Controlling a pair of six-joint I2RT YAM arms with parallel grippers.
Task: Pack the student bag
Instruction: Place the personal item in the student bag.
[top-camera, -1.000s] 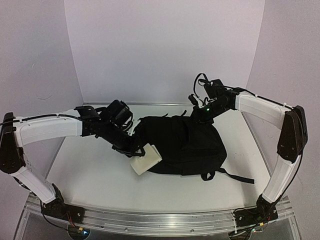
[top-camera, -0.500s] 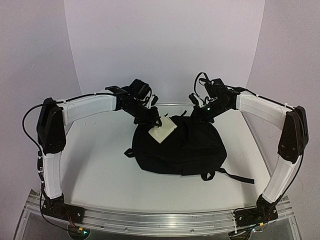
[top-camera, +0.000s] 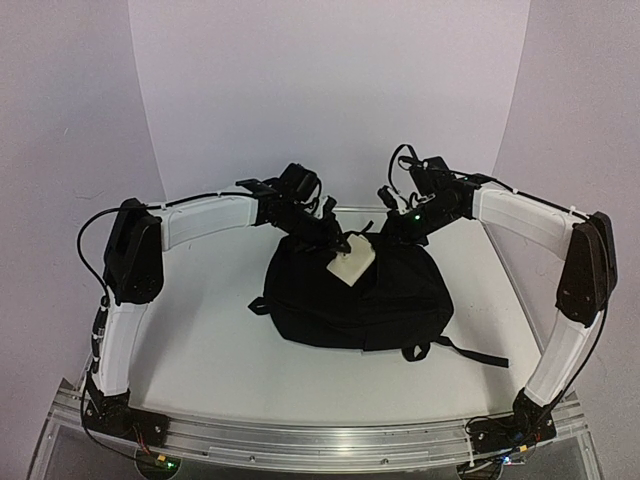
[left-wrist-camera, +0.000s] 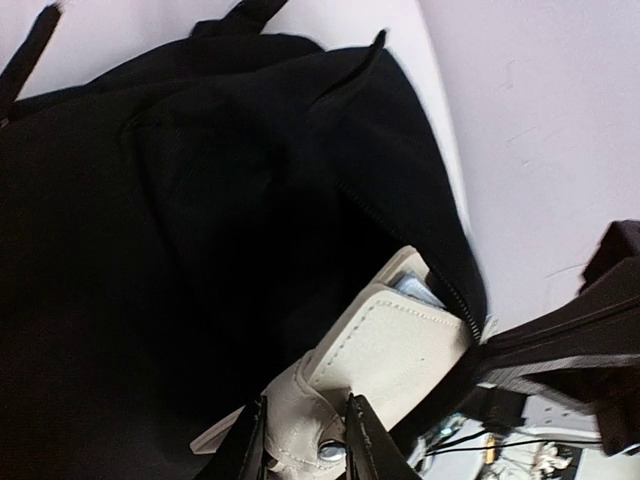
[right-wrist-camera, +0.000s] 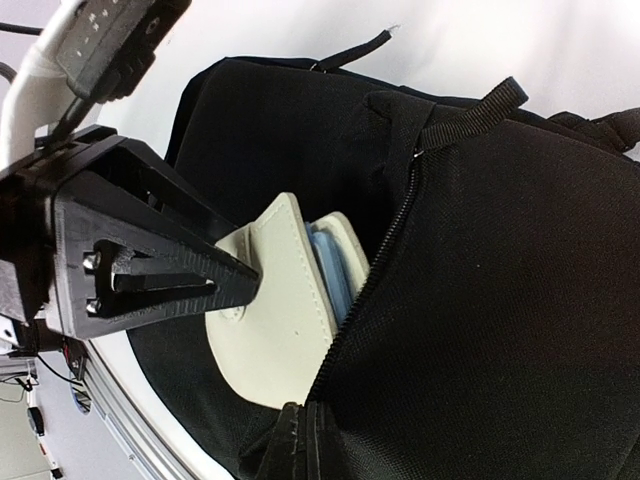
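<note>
The student bag (top-camera: 355, 300), a black fabric backpack, lies flat in the middle of the table. A cream leather case (top-camera: 350, 262) with a blue layer inside (right-wrist-camera: 335, 265) sticks halfway out of its zipped opening. My left gripper (top-camera: 328, 240) is shut on the case's snap flap (left-wrist-camera: 300, 420), just outside the opening. My right gripper (top-camera: 388, 232) is shut on the bag's fabric edge beside the zipper (right-wrist-camera: 375, 270), holding the opening apart. In the right wrist view the left gripper's fingers (right-wrist-camera: 160, 285) reach the case (right-wrist-camera: 285, 330) from the left. The bag covers the left and middle of the left wrist view (left-wrist-camera: 150, 250).
A long black strap (top-camera: 470, 350) trails from the bag toward the front right. The white table (top-camera: 190, 340) has a metal rail (top-camera: 320, 435) along its near edge. White backdrop walls stand close behind and to both sides.
</note>
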